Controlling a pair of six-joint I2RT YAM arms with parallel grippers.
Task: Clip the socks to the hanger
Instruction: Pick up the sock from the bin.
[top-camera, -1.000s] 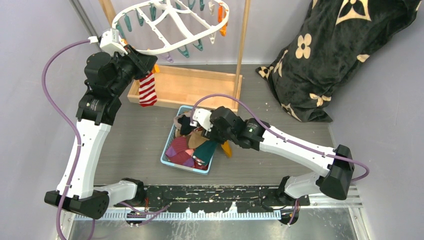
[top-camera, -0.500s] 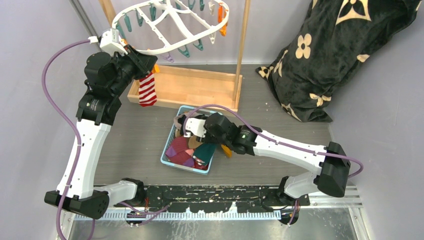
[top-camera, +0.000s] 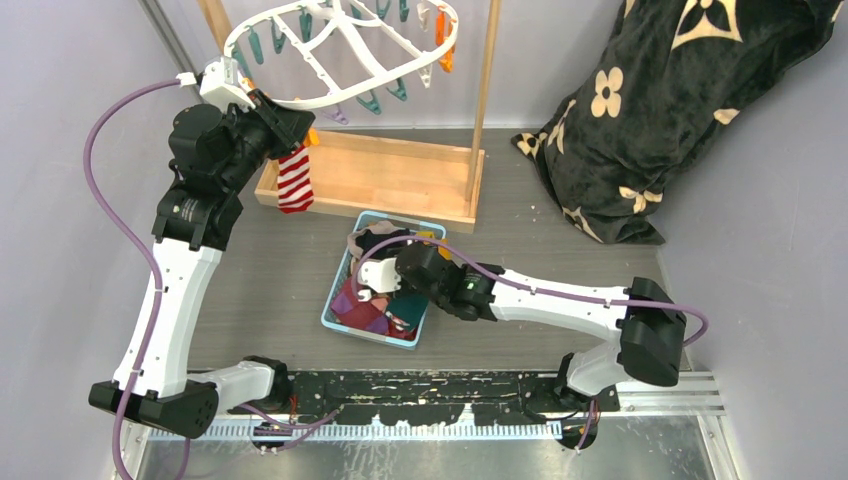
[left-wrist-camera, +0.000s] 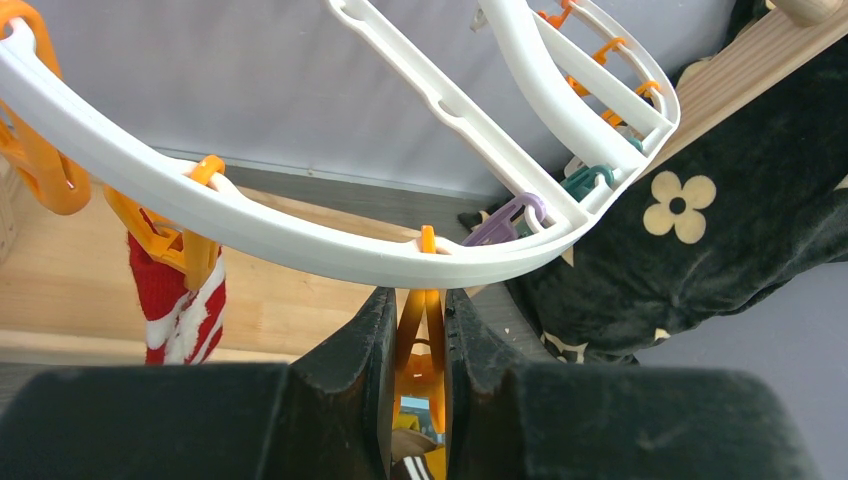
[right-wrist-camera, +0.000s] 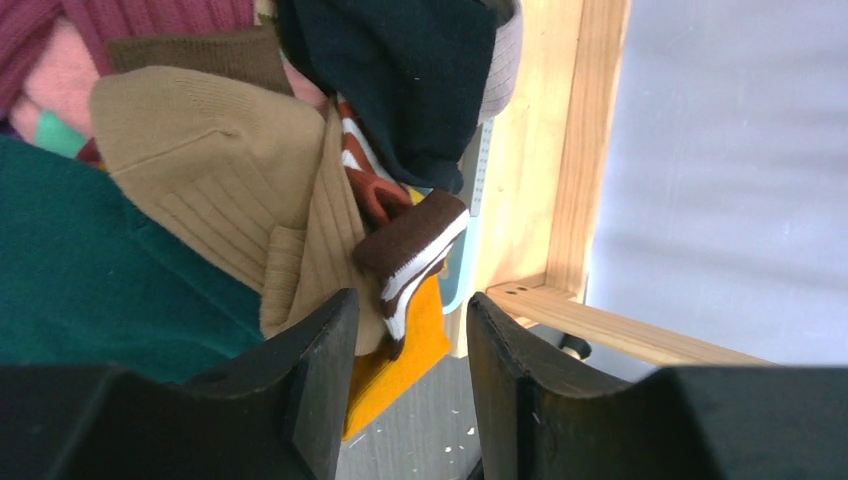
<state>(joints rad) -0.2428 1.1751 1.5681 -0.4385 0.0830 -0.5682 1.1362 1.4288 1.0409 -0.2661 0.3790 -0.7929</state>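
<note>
The white oval hanger (top-camera: 330, 95) hangs at the back, with orange and teal clips round its rim; it also shows in the left wrist view (left-wrist-camera: 300, 240). A red-white striped sock (top-camera: 295, 178) hangs from a clip at its near-left rim. My left gripper (left-wrist-camera: 420, 330) is shut on an orange clip (left-wrist-camera: 424, 345) under the rim. The other socks (top-camera: 375, 300) lie piled in a light blue basket (top-camera: 335, 318). My right gripper (right-wrist-camera: 410, 340) is open low over the pile, beside a tan sock (right-wrist-camera: 240, 170), a brown white-striped sock (right-wrist-camera: 410, 245) and a mustard sock (right-wrist-camera: 395, 365).
A light wooden stand frame with a base tray (top-camera: 400, 175) and an upright post (top-camera: 485, 90) holds the hanger. A large black flower-patterned blanket (top-camera: 660, 110) lies at the back right. Grey walls close both sides.
My right arm has swung left and down, bringing its gripper over the sock pile in the basket. The left arm has not moved.
</note>
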